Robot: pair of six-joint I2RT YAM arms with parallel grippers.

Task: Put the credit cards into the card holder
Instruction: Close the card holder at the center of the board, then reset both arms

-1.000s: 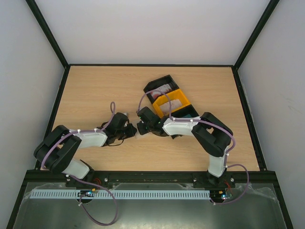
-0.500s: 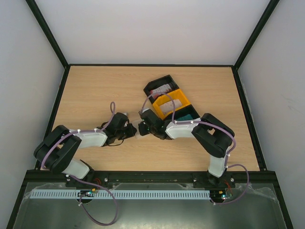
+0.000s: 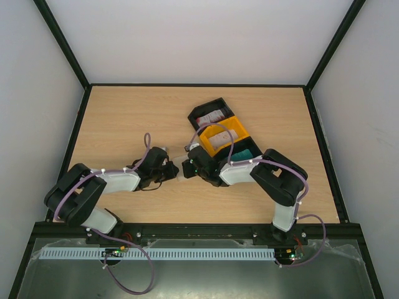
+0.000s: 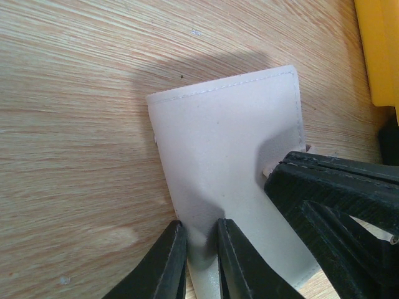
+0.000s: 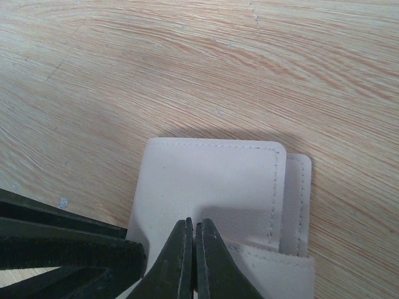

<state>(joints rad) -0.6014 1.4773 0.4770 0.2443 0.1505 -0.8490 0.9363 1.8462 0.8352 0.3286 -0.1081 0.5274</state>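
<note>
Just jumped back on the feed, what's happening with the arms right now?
Both arms meet at the card holder near the middle of the table. The left gripper is clamped on one edge of it; the right gripper is shut, tips at the holder's top flap, though whether it pinches the flap is unclear. The credit cards sit in the tray behind; none shows in the holder.

The beige card holder (image 5: 212, 180) lay flat on the pale wood-grain surface (image 5: 124, 75), its stitched top flap sitting slightly off the layer below. That left a narrow strip of the lower layer showing along the right side. The right hand (image 5: 194, 225) had its two black fingertips pressed together with no gap, over the holder's near part. The black fingers of the left hand (image 5: 134, 244) reached in at the holder's near left corner.
</note>
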